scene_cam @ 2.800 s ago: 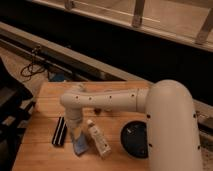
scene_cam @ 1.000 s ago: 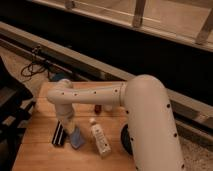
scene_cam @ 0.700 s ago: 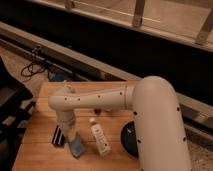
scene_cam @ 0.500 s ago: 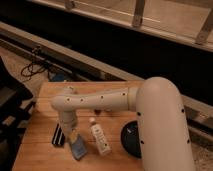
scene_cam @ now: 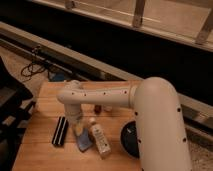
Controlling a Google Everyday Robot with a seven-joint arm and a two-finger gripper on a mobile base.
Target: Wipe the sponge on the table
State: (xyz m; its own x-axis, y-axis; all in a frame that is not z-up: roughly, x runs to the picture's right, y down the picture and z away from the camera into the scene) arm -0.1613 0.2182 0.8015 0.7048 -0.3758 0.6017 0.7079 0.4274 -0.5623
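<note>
My gripper (scene_cam: 78,131) points down from the white arm over the left half of the table (scene_cam: 45,155). It is shut on the sponge (scene_cam: 84,143), a small blue-grey pad whose lower edge rests on the wooden boards just below the wrist. The top of the sponge is hidden by the gripper. The arm reaches in from the right, with its big elbow (scene_cam: 157,107) over the table's right side.
A black ribbed block (scene_cam: 60,131) lies just left of the sponge. A white bottle (scene_cam: 100,140) lies on its side just to the right. A black round object (scene_cam: 131,141) sits further right, partly behind the arm. Small dark items (scene_cam: 98,108) stand behind the gripper.
The gripper has slid a little to the right, and the sponge moved with it across the boards. The block and the bottle stayed put.
</note>
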